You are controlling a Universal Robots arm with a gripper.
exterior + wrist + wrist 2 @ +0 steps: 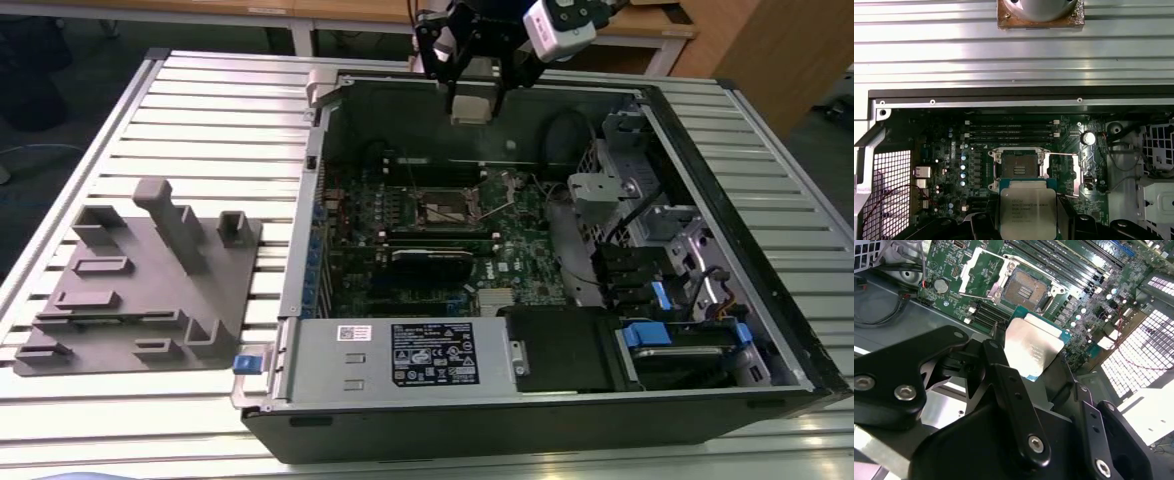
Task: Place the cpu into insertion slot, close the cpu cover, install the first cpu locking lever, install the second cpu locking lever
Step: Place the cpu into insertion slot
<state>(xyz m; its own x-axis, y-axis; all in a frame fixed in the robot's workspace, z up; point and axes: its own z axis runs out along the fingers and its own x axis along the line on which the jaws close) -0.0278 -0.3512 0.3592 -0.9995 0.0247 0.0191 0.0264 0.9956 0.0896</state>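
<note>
The black two-fingered pincer (474, 100) in the exterior view hangs over the far wall of the open black metal computer case (534, 430). Its fingers are drawn in on the cpu (470, 108), a small flat square chip with a dull silver-grey top, held clear of everything. The insertion slot (451, 208), a square black-rimmed socket with a dark centre, lies on the green circuit board (521, 235) well below the pincer and apart from it. The case rests on a slatted silver metal table (200, 100).

In the second wrist view, the pincer (1033, 359) grips the cpu (1033, 346) by two opposite edges, one black finger (999, 365) pressed to each side. Beyond the fingertips the insertion slot (1024, 289) sits uncovered, its dark centre bare. The cpu cover (969, 271), a thin square metal frame with a large cutout, stands tipped up beside the slot.

In the first wrist view, the pincer (1028, 227) has the cpu (1028, 212) between its fingers, metal top facing the camera. The insertion slot (1020, 165) lies just past the chip's far edge, with long narrow black memory slots (1011, 131) farther out from the pincer.
</note>
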